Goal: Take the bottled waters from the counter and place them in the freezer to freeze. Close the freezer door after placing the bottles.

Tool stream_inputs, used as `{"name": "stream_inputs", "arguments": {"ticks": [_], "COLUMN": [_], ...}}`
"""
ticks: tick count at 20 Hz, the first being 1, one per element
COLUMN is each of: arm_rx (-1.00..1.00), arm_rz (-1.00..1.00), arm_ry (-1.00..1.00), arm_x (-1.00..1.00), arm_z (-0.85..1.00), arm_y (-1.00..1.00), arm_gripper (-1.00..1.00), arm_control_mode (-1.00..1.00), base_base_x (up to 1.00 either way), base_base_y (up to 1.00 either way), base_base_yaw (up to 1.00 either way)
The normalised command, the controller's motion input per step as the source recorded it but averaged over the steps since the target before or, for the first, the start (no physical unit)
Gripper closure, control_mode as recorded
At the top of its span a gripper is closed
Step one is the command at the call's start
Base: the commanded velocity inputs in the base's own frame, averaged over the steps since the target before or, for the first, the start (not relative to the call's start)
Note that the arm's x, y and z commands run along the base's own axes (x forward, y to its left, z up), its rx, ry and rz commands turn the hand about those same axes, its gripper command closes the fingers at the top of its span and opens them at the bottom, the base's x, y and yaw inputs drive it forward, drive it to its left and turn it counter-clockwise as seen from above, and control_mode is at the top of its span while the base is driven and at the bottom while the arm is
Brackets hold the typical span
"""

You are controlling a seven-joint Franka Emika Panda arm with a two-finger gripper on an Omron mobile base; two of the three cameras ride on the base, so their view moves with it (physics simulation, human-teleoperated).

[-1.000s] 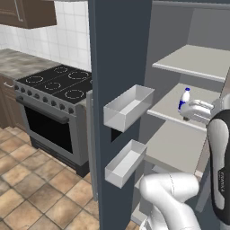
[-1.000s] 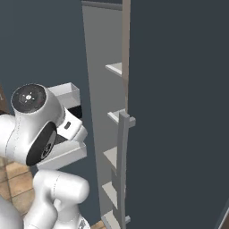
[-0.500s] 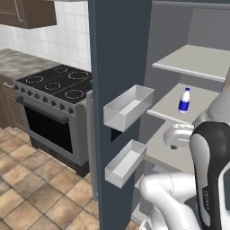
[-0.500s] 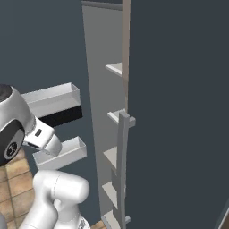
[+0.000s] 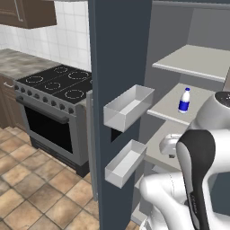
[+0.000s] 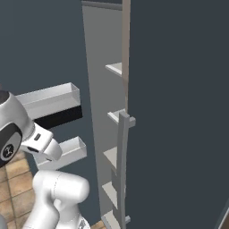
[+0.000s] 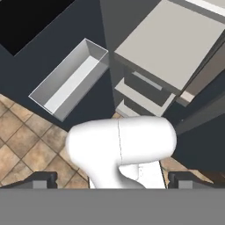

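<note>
Freezer door hangs open, two pale bins on its inner face: upper bin, lower bin. White bottle with blue label stands upright on the middle freezer shelf, apart from the arm. Gripper jaws spread wide, fingertips at the hand view's far edges, holding nothing, pointing down at floor tiles. Stove sits left of the door

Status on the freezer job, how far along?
Done: one white bottle stands on a freezer shelf. In hand: nothing; in the hand view the pincer tips are wide apart with nothing between them. Left: no second bottle is visible in the freezer, and the freezer door is open and needs closing.
</note>
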Motion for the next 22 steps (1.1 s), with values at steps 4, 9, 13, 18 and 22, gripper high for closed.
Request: {"name": "stream_inputs", "arguments": {"ticks": [4, 9, 13, 18, 22], "arm_rx": [0.00, 0.00, 0.00, 0.00, 0.00], "arm_rz": [0.00, 0.00, 0.00, 0.00, 0.00], "arm_ry": [0.00, 0.00, 0.00, 0.00, 0.00], "arm_x": [-0.01, -0.21, -0.15, 0.00, 0.00], "arm_z": [0.00, 0.00, 0.00, 0.00, 0.00], "arm_y": [0.00, 0.00, 0.00, 0.00, 0.00], "arm_gripper": [-1.00, -1.00, -1.00, -1.00, -1.00], "arm_control_mode": [-1.00, -1.00, 1.00, 1.00, 1.00], "base_base_x": [0.00, 0.00, -0.55, -0.50, -0.05], "base_base_y": [0.00, 0.00, 0.04, 0.57, 0.98], "base_base_yaw": [0.00, 0.00, -0.01, -0.13, -0.24]}}
